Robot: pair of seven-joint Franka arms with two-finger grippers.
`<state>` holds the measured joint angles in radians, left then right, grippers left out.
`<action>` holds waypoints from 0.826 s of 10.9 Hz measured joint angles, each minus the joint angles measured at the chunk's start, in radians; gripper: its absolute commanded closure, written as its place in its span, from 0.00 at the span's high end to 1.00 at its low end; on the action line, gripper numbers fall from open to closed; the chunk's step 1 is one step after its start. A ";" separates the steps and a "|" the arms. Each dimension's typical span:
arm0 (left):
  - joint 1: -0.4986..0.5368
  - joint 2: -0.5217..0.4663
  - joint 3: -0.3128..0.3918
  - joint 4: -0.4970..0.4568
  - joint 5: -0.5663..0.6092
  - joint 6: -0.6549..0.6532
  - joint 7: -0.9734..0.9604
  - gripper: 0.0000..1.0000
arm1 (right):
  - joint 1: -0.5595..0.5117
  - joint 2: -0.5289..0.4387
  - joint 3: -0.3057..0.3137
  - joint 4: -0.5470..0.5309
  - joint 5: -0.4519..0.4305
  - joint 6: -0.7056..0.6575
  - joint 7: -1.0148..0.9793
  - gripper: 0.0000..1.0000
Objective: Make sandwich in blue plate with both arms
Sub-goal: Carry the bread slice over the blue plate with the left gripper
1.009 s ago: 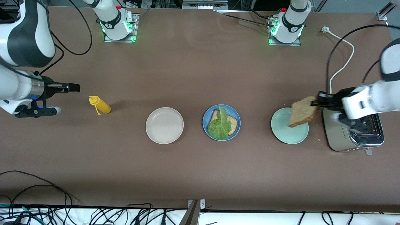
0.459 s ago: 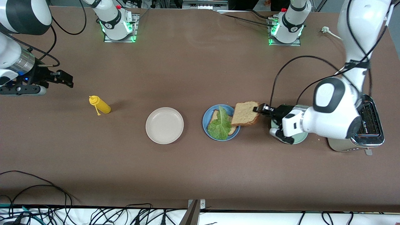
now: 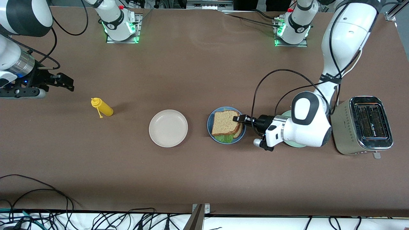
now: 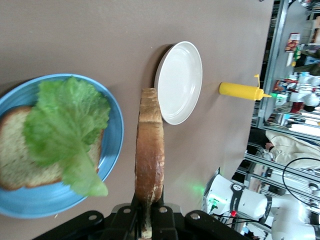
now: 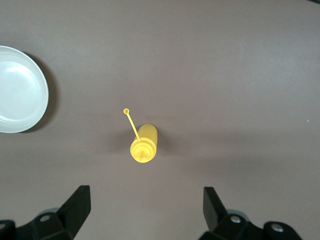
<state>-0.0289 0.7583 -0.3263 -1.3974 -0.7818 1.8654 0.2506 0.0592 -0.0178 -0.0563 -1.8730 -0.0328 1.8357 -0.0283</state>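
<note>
Three plates sit in a row on the table (image 3: 198, 73): a white plate (image 3: 168, 128), a blue plate (image 3: 242, 131) in the middle, and a green plate (image 3: 287, 114) mostly hidden under the left arm. Beside the green plate, at the left arm's end of the table, stands one toaster (image 3: 361, 125). One yellow bottle (image 3: 102, 107) stands toward the right arm's end.

There are two bread slices and one lettuce leaf (image 3: 225, 138). The lower slice (image 4: 20, 155) lies on the blue plate with the leaf on it. The left claw (image 3: 239, 119) is clamped tight on the edge of the upper slice (image 3: 225, 123), held over the leaf and the blue plate; whether it rests on the leaf cannot be told.

The right claw (image 3: 65, 82) waits with its fingers (image 5: 75, 205) spread wide and empty, above the table near the bottle.
</note>
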 measured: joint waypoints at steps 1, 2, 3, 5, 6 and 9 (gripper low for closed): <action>-0.003 0.021 0.000 -0.006 -0.021 0.009 0.015 0.08 | 0.000 0.000 0.001 -0.002 0.000 0.000 0.000 1.00; -0.001 0.043 0.002 -0.018 -0.030 0.010 0.029 0.08 | 0.000 0.001 0.001 -0.004 0.000 0.000 0.000 1.00; 0.001 0.063 0.004 -0.029 -0.035 0.010 0.040 0.08 | -0.001 0.005 0.001 -0.008 0.000 0.000 0.000 1.00; 0.000 0.085 0.004 -0.048 -0.074 0.010 0.069 0.35 | -0.006 0.028 0.000 -0.014 0.000 0.000 0.007 1.00; 0.001 0.096 0.005 -0.053 -0.081 0.010 0.088 0.70 | -0.006 0.044 0.000 -0.015 0.000 0.001 0.043 1.00; 0.021 0.137 0.011 -0.061 -0.096 0.010 0.133 1.00 | 0.000 0.098 0.009 -0.015 -0.001 0.042 0.133 1.00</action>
<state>-0.0082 0.8957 -0.3154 -1.4583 -0.8776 1.8758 0.3834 0.0594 0.0806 -0.0474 -1.8880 -0.0334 1.8778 0.1050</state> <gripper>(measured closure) 0.533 0.000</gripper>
